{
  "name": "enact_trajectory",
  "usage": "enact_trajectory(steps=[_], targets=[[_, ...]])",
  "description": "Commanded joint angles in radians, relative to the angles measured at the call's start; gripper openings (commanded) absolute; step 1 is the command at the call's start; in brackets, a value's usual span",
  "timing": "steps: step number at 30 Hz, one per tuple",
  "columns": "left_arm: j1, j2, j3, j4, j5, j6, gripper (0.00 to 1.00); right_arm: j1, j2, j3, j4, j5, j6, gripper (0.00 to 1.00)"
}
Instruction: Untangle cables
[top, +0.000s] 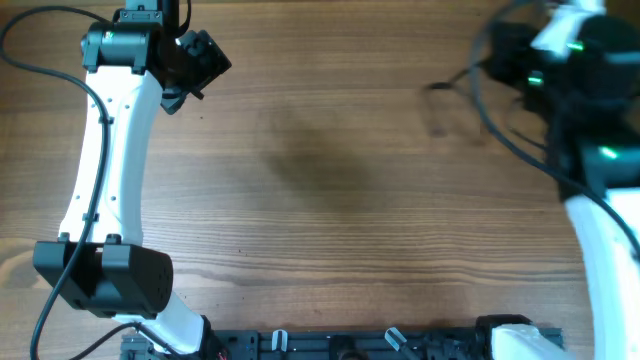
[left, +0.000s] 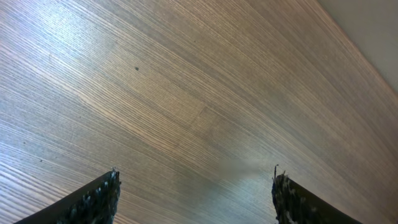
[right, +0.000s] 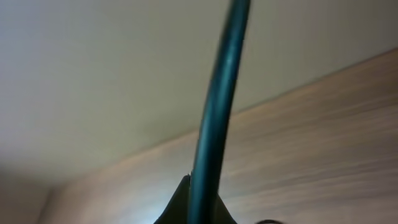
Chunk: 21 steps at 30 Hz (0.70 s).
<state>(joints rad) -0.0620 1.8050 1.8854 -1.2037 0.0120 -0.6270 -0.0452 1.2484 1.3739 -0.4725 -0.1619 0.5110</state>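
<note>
A thin black cable (top: 440, 87) hangs from my right gripper (top: 508, 48) at the far right of the table. One plug end reaches left over the wood, and a loop (top: 497, 132) trails down toward the right arm. In the right wrist view the cable (right: 217, 106) runs up out of the shut jaws (right: 200, 205), close to the lens and blurred. My left gripper (top: 203, 62) is at the far left, open and empty. Its two fingertips (left: 194, 193) sit wide apart over bare wood.
The wooden table (top: 320, 180) fills the view. Its far edge meets a pale wall in the left wrist view (left: 373, 25). The arm bases and a black rail (top: 340, 345) run along the front edge. Thicker black robot wires (top: 30, 60) loop at the far left.
</note>
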Motion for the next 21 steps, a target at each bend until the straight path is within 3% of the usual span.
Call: enact_trajectory(steps=[1, 9, 14, 21], targets=[[-0.002, 0.011, -0.01, 0.008, -0.01, -0.007, 0.8, -0.203, -0.095, 0.008, -0.014, 0.004, -0.01, 0.04], [-0.002, 0.011, -0.01, 0.008, -0.01, -0.009, 0.8, -0.609, -0.012, 0.008, 0.051, 0.002, 0.016, 0.04], [-0.002, 0.011, -0.01, 0.007, -0.009, -0.009, 0.8, -0.728, 0.137, 0.008, 0.1, -0.023, 0.051, 0.04], [-0.008, 0.011, -0.01, 0.029, 0.005, -0.01, 0.81, -0.846, 0.146, 0.072, 0.175, -0.045, 0.116, 0.04]])
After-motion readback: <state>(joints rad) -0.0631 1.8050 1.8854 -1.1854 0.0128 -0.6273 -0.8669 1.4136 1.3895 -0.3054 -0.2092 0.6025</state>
